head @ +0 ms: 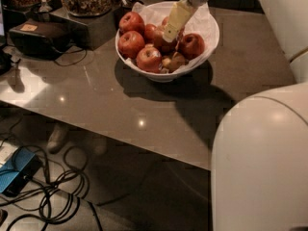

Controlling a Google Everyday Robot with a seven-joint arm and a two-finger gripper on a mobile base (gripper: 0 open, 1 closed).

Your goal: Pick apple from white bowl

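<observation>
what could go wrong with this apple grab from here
The gripper sits among tightly packed fruit in the white bowl, so it may shove a neighbouring apple instead of seating cleanly on the apple at its tip. The fruit is heaped to the rim, so a nudged back apple could roll out onto the table.
</observation>
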